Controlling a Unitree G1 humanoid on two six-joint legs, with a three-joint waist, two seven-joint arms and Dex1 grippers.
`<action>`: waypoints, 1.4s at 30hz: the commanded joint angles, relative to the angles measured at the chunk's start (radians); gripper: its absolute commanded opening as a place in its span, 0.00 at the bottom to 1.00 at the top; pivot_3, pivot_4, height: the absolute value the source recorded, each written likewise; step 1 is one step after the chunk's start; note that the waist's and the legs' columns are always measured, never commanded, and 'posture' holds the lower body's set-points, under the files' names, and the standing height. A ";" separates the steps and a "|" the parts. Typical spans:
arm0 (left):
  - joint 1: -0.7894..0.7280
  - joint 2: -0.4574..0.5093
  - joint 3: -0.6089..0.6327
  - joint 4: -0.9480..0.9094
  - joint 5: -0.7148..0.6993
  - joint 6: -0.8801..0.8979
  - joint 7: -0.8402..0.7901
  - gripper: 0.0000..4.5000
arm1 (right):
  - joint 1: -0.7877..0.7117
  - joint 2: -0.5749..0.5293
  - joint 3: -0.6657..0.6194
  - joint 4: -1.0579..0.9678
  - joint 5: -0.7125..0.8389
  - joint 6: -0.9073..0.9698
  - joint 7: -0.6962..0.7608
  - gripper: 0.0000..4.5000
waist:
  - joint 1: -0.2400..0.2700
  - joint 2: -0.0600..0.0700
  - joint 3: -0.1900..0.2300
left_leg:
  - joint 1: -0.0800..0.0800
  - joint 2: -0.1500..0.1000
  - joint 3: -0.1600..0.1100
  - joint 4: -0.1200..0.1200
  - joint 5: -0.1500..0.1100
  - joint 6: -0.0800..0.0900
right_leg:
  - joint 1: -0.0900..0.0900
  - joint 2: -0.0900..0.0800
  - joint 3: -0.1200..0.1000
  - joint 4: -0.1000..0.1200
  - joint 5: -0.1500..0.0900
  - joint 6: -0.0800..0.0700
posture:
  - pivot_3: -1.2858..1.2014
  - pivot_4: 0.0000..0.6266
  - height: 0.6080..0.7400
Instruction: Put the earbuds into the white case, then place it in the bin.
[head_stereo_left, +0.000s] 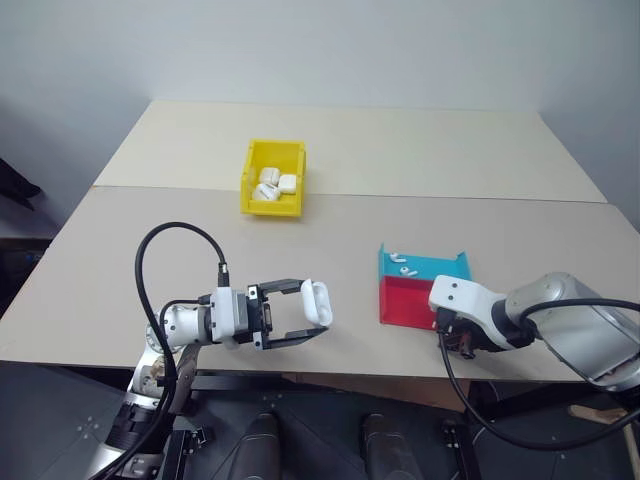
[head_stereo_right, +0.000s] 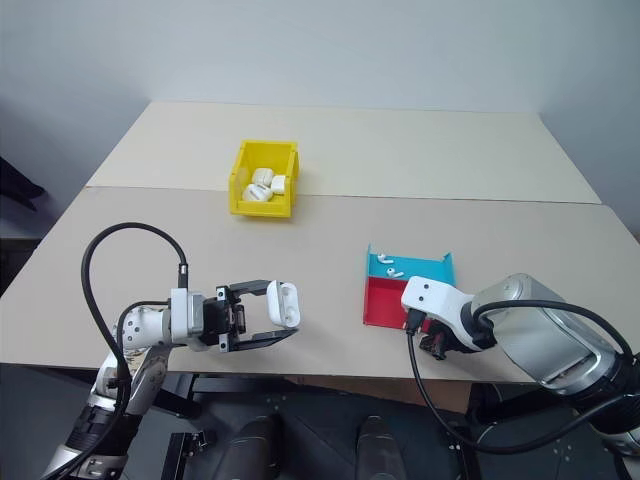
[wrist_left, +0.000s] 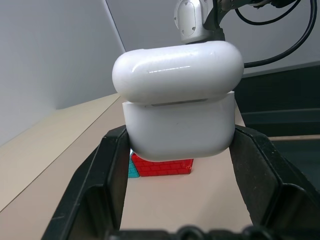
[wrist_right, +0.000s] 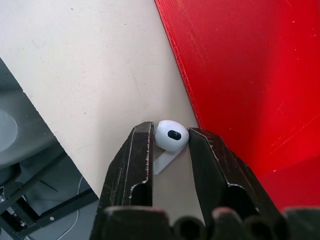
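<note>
An earbud sits pinched between the right gripper fingertips, just off the edge of the red-and-blue tray, over the table. Two more earbuds lie in the tray's blue end. The white case, lid ajar, is clamped in the left gripper above the table's near edge. The yellow bin, well apart farther back, holds other white cases.
</note>
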 joint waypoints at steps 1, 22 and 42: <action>-0.005 0.002 0.003 -0.022 -0.006 -0.020 0.002 0.61 | 0.003 -0.019 -0.015 -0.020 0.010 -0.010 -0.008 0.29 | 0.000 0.000 0.000 | 0.000 0.000 0.000 0.000 0.000 0.000 | 0.000 0.000 0.000 0.000 0.000 0.000 | 0.52 0.24 1.00; -0.010 -0.007 0.007 -0.060 -0.041 0.020 0.022 0.61 | 0.014 -0.052 -0.304 -0.125 0.155 -0.083 0.044 0.14 | 0.005 0.000 0.000 | -0.001 0.000 0.000 0.000 0.000 0.000 | 0.000 0.000 0.000 0.000 0.000 0.000 | 0.52 0.24 1.00; -0.239 -0.111 -0.033 -0.195 -0.234 0.368 0.101 0.61 | -0.128 0.549 -0.682 0.031 0.558 -0.917 0.227 0.14 | -0.005 -0.002 0.000 | 0.003 0.000 -0.003 0.000 0.001 0.001 | 0.008 0.003 0.000 0.000 0.000 0.000 | 0.52 0.24 1.00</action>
